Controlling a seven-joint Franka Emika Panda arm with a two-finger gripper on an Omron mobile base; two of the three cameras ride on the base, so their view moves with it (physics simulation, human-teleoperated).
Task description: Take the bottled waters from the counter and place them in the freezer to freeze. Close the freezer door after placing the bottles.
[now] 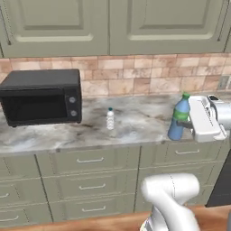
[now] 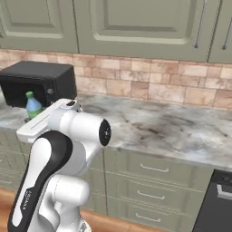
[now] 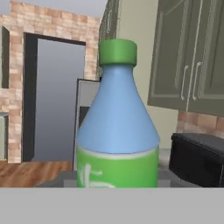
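My gripper (image 1: 182, 123) is shut on the blue-tinted bottled water (image 1: 179, 116), which has a green cap and label. It reaches in from the right and holds the bottle upright over the front right part of the counter (image 1: 140, 128). That bottle (image 3: 117, 131) stands close and central in the hand view, and its top (image 2: 32, 105) peeks out behind my arm in the right base view. The clear ribbed bottled water (image 1: 110, 119) with a dark cap stands alone mid-counter. Behind the held bottle is a grey upright panel (image 3: 86, 94); I cannot tell whether it is the freezer door.
A black microwave (image 1: 43, 97) sits at the counter's left end, left of the clear bottle. Olive drawers (image 1: 90, 180) run below the counter, olive wall cabinets (image 1: 113, 22) above a brick backsplash. A wooden floor (image 3: 30, 173) and a doorway (image 3: 57, 96) lie beyond.
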